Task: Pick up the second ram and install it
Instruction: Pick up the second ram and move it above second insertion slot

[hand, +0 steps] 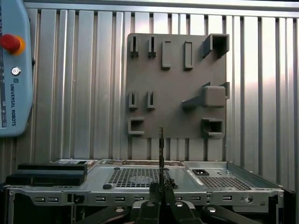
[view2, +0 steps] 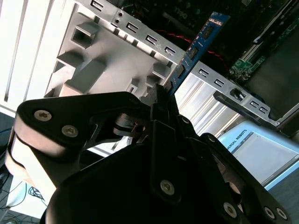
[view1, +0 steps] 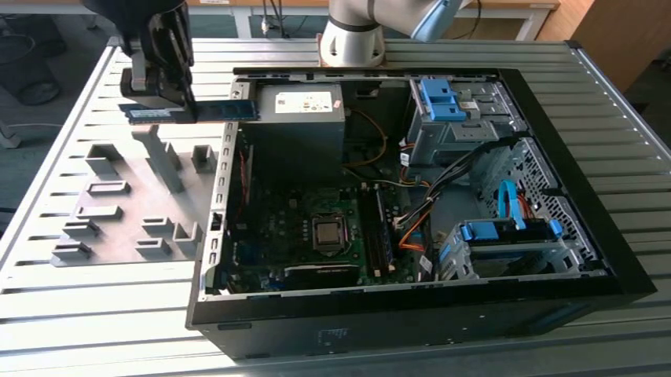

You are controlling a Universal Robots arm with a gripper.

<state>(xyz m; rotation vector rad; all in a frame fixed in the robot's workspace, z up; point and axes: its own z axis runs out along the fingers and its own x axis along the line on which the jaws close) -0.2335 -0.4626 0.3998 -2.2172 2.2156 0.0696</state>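
Pincer (hand: pixel 161 186) clamped tight on the second ram (hand: pixel 161 144); stick seen edge-on in the first wrist view, held aloft over the open computer case's (hand: pixel 219 179) side wall. Just past the case: grey fixture plate (hand: pixel 177 88), flat on the slatted worktop (hand: pixel 84 93), close beside the case.

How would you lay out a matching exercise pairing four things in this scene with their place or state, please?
1. thin blue-green ram stick
2. grey plastic fixture plate
3. open black computer case
4. black gripper

A. flat on the slatted table, at the exterior view's left
B. shut on the stick
C. held above the table
D. on its side, motherboard exposed

Pairs: 1-C, 2-A, 3-D, 4-B
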